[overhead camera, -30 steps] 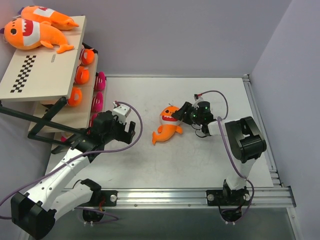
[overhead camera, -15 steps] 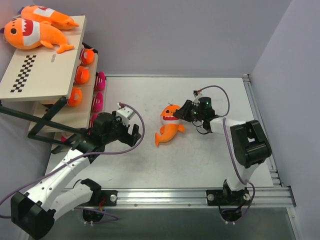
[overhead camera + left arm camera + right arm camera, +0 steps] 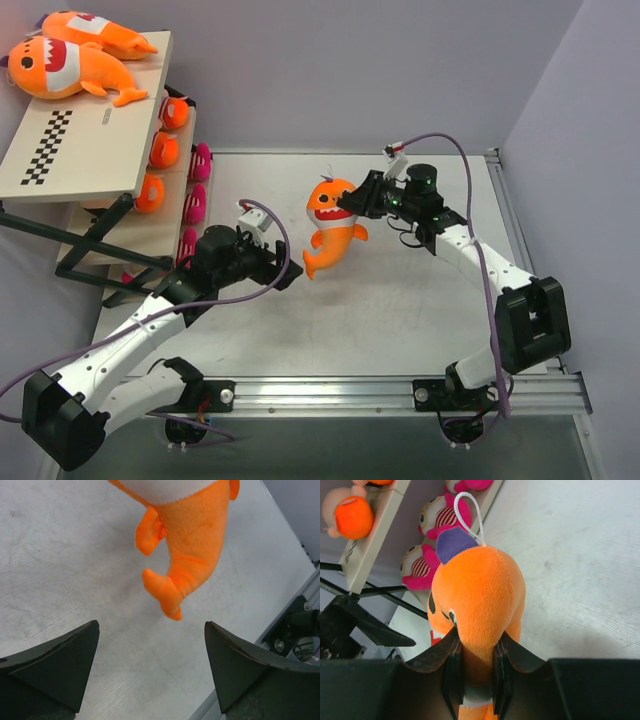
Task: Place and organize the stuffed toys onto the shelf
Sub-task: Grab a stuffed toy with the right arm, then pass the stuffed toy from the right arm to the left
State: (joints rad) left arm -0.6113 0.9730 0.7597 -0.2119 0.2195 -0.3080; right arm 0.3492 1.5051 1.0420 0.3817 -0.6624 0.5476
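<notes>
Shark (image 3: 335, 225) is up off the desk (image 3: 420, 320), pinched by the head in my right hand (image 3: 362, 200), long axis hanging tail-down and slanting left. My left hand (image 3: 275, 262) gapes wide just beside that tail, not touching, the tail centred ahead of its fingers in the wrist view. Shelf (image 3: 95, 150) sits far left, beyond the left arm. That arm is nearer, so I reckon a handover comes next.
</notes>
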